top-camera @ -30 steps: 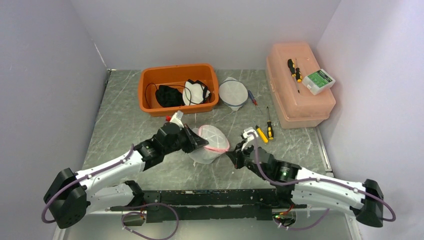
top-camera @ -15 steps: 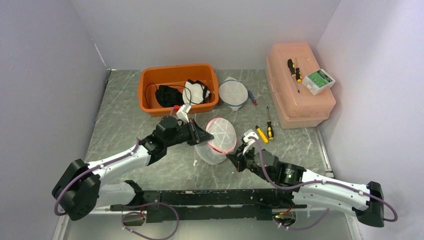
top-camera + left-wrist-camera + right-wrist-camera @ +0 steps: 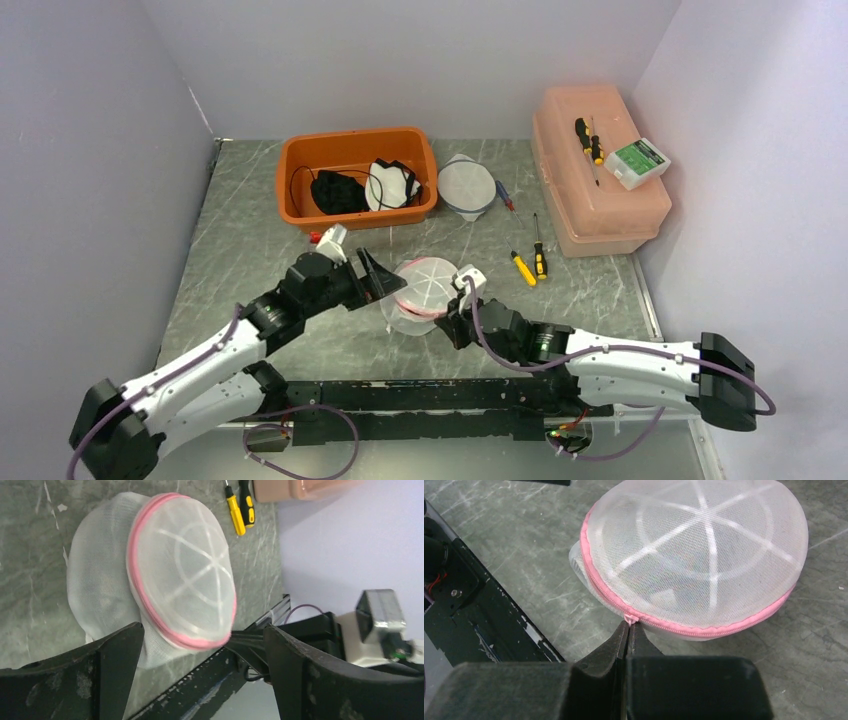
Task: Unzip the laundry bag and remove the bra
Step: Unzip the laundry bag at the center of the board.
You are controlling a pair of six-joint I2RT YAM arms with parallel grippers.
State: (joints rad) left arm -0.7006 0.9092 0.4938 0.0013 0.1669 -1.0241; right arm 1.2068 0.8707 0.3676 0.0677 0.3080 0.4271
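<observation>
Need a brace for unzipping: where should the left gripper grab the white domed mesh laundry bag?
Pinch the slack mesh wall under the pink zipper, from the left side, opposite the pull the right gripper holds. The ribbed dome looks too broad and smooth.

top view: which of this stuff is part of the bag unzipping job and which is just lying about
Job: laundry bag, its pink zipper, zipper pull, right fingers pinching it, left fingers open beside the bag.

Lying about: orange bin, second mesh bag, screwdrivers, pink toolbox, green box.
</observation>
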